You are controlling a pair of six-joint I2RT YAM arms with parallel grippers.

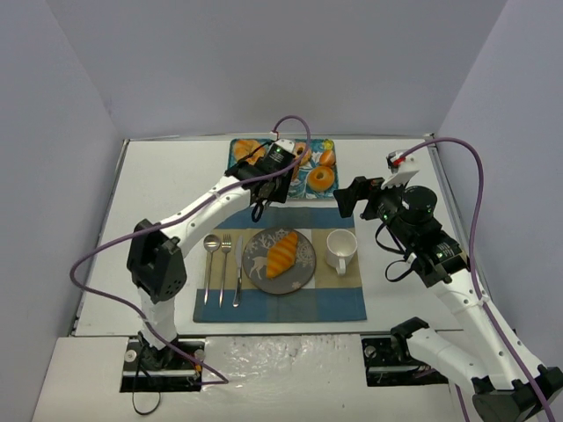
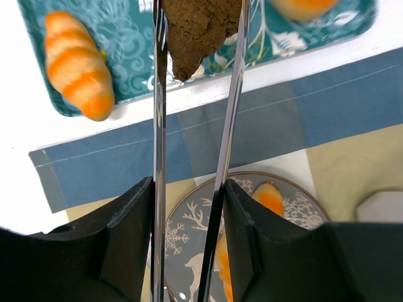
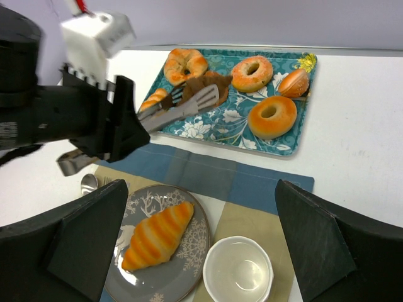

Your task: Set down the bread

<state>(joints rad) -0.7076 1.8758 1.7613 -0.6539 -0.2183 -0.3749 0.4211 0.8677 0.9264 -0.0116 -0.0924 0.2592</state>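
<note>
Left gripper (image 2: 187, 192) squeezes the tongs (image 2: 159, 126), pinching a brown bread piece (image 2: 195, 28) over the tray (image 2: 132, 38). I'd say it's grabbed but not delivered. The plate (image 2: 296, 202) holds only a croissant (image 3: 157, 236). Right gripper (image 3: 201, 217) hangs wide open.

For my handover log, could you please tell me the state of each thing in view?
left tool, shut on tongs
tongs, closed on brown bread
brown bread, gripped over the tray
right tool, open, empty
plate, holding one roll
cup, upright, empty
tray, holding bagels
</note>
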